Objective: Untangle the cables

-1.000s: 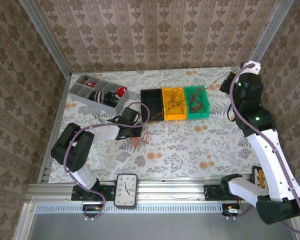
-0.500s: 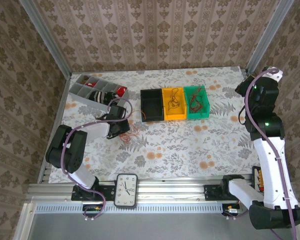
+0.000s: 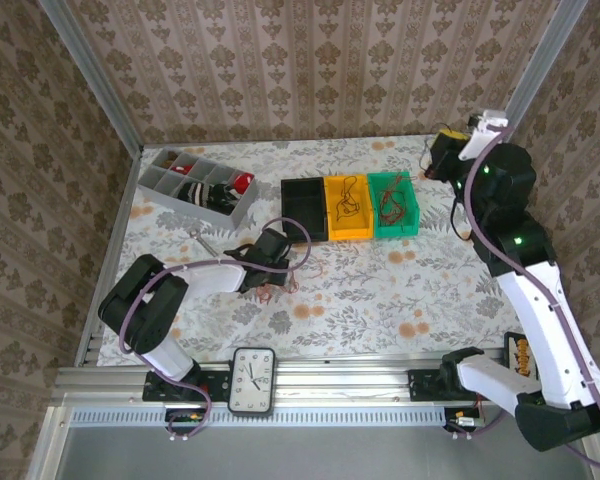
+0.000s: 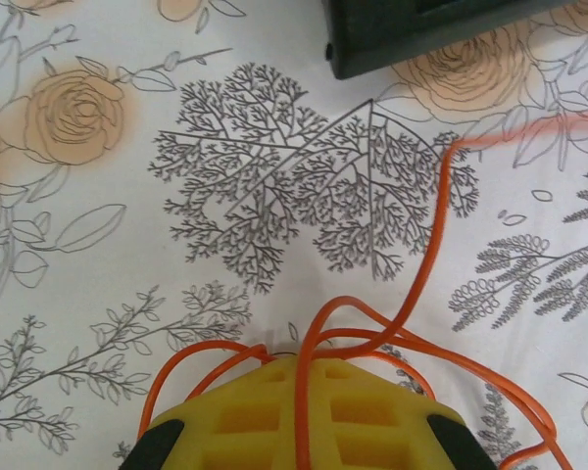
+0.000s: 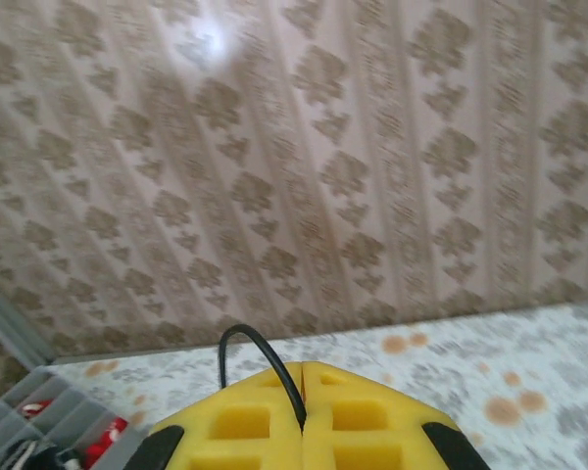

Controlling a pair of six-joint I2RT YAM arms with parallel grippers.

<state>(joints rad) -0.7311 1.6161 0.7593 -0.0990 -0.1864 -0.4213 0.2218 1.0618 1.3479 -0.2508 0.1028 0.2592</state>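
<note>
Matt, smooth, floral-print cloth-look surface. orange cable: smooth plastic sheath, slight gloss. dark cable: same, semi-gloss. left end effector pads: yellow matt moulded plastic w/ waffle texture. bins: glossy plastic. front rail: brushed metal.

No legible word, brand or number anywhere. On the clock fixed to the near rail, a white dial with dark marks round the rim, too small to read as numerals. On the yellow sticker at the worktop's right edge, dark print, illegible.
</note>
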